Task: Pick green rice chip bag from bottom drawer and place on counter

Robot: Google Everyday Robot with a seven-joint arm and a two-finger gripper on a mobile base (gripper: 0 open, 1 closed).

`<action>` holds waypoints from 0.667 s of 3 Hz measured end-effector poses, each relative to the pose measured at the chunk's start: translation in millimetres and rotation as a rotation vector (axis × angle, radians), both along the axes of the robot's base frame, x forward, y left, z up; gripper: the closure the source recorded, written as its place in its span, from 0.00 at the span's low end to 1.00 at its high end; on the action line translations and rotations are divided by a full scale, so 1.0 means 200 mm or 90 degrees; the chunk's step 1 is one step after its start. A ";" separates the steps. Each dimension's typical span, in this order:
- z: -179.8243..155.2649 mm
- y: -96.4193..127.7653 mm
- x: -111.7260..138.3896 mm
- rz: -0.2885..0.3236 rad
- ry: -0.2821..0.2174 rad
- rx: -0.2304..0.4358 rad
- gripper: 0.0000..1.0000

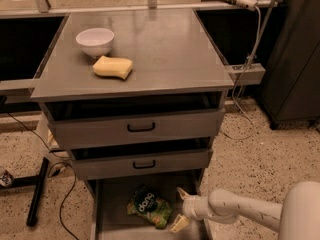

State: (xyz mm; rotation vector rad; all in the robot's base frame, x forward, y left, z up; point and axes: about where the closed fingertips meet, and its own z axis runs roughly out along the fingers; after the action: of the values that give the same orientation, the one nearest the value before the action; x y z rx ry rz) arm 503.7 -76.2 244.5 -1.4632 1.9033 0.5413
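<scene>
Your gripper (179,209) sits low in the bottom drawer (111,200) with its fingers spread, just right of the green rice chip bag (148,207). The bag lies flat on the drawer floor. I judge it light, soft, crinkly and slippery, so pinch its right edge gently.

High front view, perhaps head-mounted, looking down, tool (179,209) lower right
</scene>
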 end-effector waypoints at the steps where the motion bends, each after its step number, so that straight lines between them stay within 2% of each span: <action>1: -0.04 0.07 -0.02 0.013 0.006 0.000 0.00; 2: -0.20 0.17 0.03 -0.001 0.029 -0.001 0.00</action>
State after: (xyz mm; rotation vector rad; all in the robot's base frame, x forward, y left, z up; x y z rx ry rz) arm 509.6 -42.2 204.3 -1.4619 1.9398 0.5768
